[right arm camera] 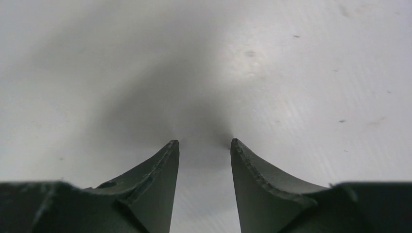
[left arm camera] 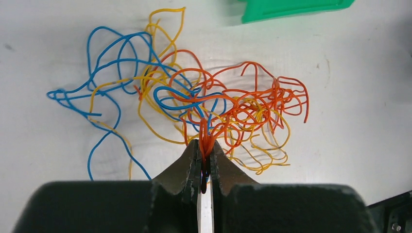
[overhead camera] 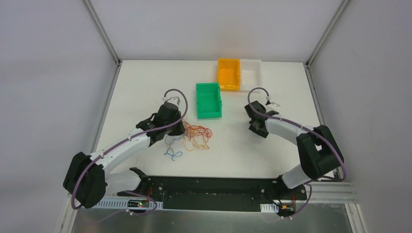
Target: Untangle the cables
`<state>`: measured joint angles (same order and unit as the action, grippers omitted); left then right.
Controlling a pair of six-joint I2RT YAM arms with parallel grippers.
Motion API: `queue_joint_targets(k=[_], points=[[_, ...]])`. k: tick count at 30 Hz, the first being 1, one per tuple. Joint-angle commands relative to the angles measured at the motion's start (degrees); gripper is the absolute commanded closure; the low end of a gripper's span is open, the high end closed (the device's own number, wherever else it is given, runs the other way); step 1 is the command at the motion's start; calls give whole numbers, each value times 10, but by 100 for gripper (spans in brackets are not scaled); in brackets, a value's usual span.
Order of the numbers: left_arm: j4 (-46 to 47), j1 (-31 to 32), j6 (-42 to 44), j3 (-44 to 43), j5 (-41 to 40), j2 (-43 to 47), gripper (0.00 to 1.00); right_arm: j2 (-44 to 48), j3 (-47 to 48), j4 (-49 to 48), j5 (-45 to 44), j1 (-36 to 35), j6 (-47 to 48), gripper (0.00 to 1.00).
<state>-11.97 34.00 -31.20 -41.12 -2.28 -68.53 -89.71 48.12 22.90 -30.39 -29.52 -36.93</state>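
**White tabletop in a grey-walled cell: holdings, cable untangling, early stage**

1. Table (overhead camera: 145,77). White, with a few marks. Everything below sits on it and is placed relative to the green bin.
2. Green bin (overhead camera: 209,100). Mid-table, the landmark. No strand shows inside it.
3. Orange bin (overhead camera: 229,74). Beyond the green bin, towards the back and right.
4. Clear bin (overhead camera: 251,73). Touching the orange bin on the side away from the green bin.
5. Cables (left arm camera: 194,104). One heap just on my side of the green bin and slightly left of it.
   - Orange strands (left arm camera: 252,97) form the densest knot.
   - Blue strands (left arm camera: 104,63) loop out the farthest.
   - Yellow strands (left arm camera: 165,29) thread through both.
6. My left claw (left arm camera: 205,145). At the near edge of the heap, clenched on a small bunch of orange strands that runs up between the fingers.
7. My right claw (right arm camera: 204,141). Right of the green bin and well apart from the heap. It is released, jaws spread over bare table, holding nothing.

Progress, as I judge it: very little is done. No strand lies freed, and all three colours are interlocked. The orange bunch in my grip looks like the first pull. Almost all the separating is left.
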Motion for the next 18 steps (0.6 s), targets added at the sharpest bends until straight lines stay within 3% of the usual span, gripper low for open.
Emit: queue_joint_targets(k=[1,11,13,15,18], points=[[-36,-15,-11,24,-41,55,100,73,-38,29,10,26,-38,53],[-57,-17,-2,16,1,81,100,190,-63,31,57,25,7,48],[-61,-17,0,9,18,81,96,230,-72,28,78,26,17,45],[-65,-17,2,0,42,81,86,266,-78,29,100,25,24,42],[-77,-17,2,-18,70,82,53,317,-86,41,125,26,28,32]])
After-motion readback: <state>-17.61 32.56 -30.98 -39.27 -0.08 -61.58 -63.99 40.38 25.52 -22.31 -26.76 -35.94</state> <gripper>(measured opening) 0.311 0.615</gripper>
